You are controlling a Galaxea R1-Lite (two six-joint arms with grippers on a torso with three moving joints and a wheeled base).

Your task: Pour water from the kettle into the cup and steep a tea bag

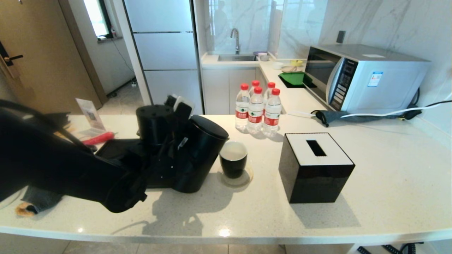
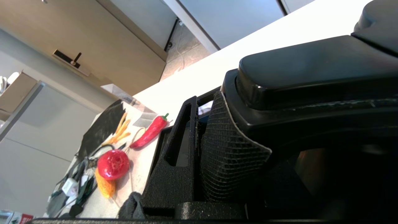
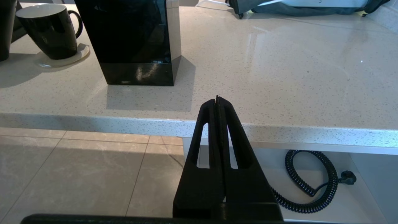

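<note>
One arm does the work: the left gripper [image 1: 176, 139] is clamped on the handle of the kettle [image 1: 199, 155], which leans toward the cup [image 1: 233, 158] on the counter [image 1: 388, 169]. The kettle's lid edge sits just beside the cup's rim and looks slightly above it. The cup stands on a pale coaster [image 1: 243, 179], between the kettle and the black tissue box [image 1: 314, 165]. Its white inside shows no tea bag (none appears in any view). The right gripper [image 3: 217, 102] hangs clenched and empty, out past the counter's front edge.

Likely trouble: a spout too far from the rim would spill water onto the coaster; further tilt could nudge the light cup; a slipping handle grip would swing the kettle.
</note>
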